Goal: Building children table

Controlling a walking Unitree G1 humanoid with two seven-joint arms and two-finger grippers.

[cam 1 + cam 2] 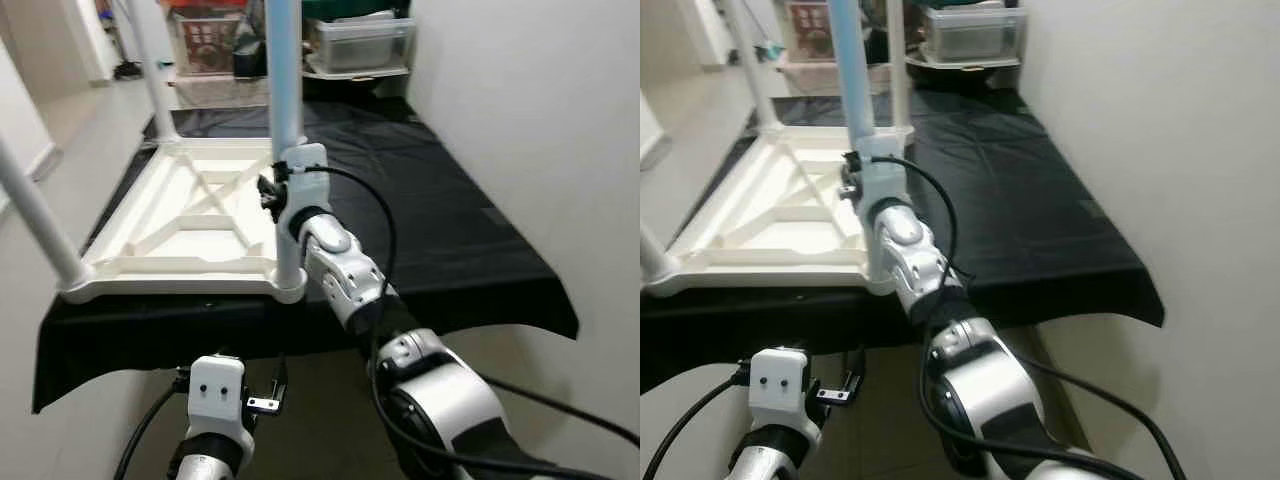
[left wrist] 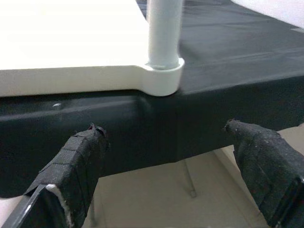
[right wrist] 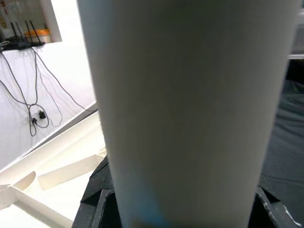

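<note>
Left eye view: right hand (image 1: 272,190) clamped on the near-right leg (image 1: 285,90) of the upturned white children's table (image 1: 180,215), which lies on the black-draped worktop (image 1: 450,230).
Leg fills the right wrist view, its fingers mostly hidden behind it. Left hand (image 2: 166,156), fingers spread wide and holding nothing, sits in front of the worktop edge, near that leg's corner socket (image 2: 164,80). Leg tops are cut off.

Ahead of me a black cloth (image 1: 440,220) covers the tabletop; clear storage bins (image 1: 362,42) sit beyond it, beside a white wall (image 1: 540,120).
</note>
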